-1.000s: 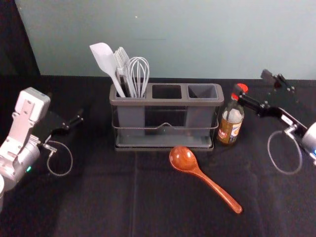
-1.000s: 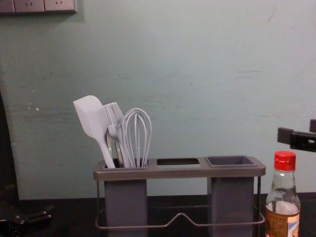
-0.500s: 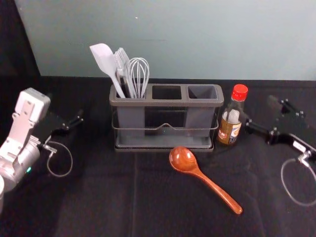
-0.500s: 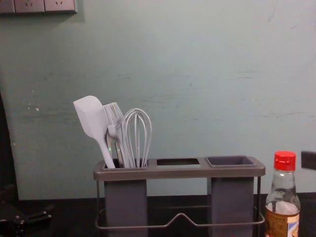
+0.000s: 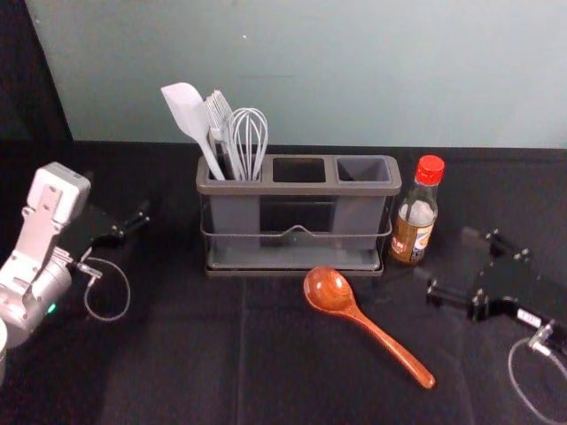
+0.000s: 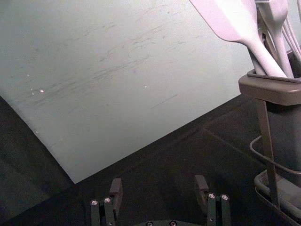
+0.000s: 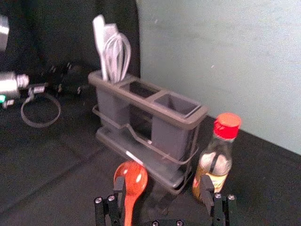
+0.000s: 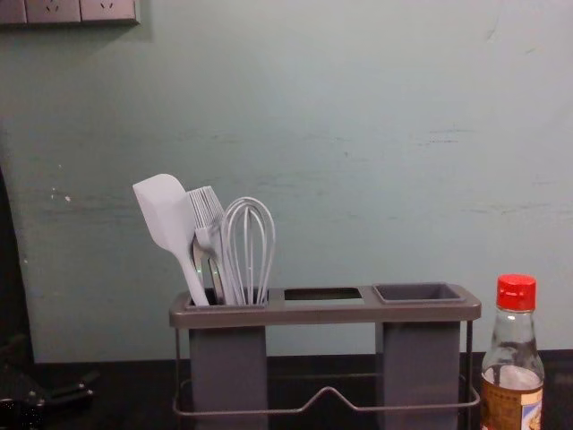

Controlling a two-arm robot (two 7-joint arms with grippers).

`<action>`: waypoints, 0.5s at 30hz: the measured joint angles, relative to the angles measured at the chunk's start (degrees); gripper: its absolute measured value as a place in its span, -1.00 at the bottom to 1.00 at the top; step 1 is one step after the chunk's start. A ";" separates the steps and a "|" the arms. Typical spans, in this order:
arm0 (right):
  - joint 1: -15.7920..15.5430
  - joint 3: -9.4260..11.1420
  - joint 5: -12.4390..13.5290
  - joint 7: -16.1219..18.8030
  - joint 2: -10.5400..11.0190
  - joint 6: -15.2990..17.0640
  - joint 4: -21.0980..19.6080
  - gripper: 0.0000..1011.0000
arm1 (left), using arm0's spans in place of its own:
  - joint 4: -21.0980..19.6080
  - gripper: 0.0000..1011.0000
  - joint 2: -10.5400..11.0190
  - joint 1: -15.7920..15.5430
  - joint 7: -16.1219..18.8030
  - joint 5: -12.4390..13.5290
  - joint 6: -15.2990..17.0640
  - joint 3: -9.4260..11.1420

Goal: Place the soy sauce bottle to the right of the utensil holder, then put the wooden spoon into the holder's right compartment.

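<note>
Bottle: ok so the bottle is standing upright on the worktop, just beside the holder at its 3 o'clock (12 being the far side). It's sitting where it was a second ago, so I'm reckoning step one is looking done.
Right pincer: this is the bit that's changing. The right pincer was up by the red cap a second ago, and now it's hanging apart from the bottle, toward its 5 o'clock, spread wide and gripping nothing.
Spoon: the spoon is still lying on the worktop at the holder's 5 o'clock, bowl near the base, handle pointing between 4 and 5.
Right compartment: the right compartment is still waiting with nothing in it, while the spatula, brush and whisk are crowding the 9 o'clock end.
Left pincer: the left pincer is idling at the holder's 9 o'clock, spread and holding nothing.
Next: I'm guessing the right pincer is heading for the spoon, at its 8 o'clock. It'll be needing a firm handle grip and clearance from the bottle, or it's risking a knock.
</note>
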 joint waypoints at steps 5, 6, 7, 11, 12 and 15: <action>0.34 -2.31 -2.80 0.41 1.87 2.96 -1.22 0.99 | 0.00 0.99 0.00 0.00 0.00 0.00 0.00 0.00; 0.56 -2.73 -3.19 0.50 2.08 3.54 -1.32 0.99 | 0.00 0.99 0.00 0.00 0.00 0.01 0.00 0.00; 0.82 -3.18 -3.63 0.59 2.30 4.20 -1.38 0.99 | 0.00 0.99 0.00 0.00 0.00 0.00 0.00 0.00; 2.58 -5.83 -6.09 1.27 3.16 7.26 -1.42 0.99 | 0.00 0.99 0.00 0.00 0.00 0.00 0.00 0.00; 3.03 -6.36 -6.57 1.48 3.26 7.80 -1.42 0.99 | 0.00 0.99 0.00 0.00 0.00 0.00 0.00 0.00; 5.57 -9.25 -9.49 2.18 3.47 10.55 -1.23 0.99 | 0.00 0.99 0.00 0.00 0.00 0.00 0.00 0.00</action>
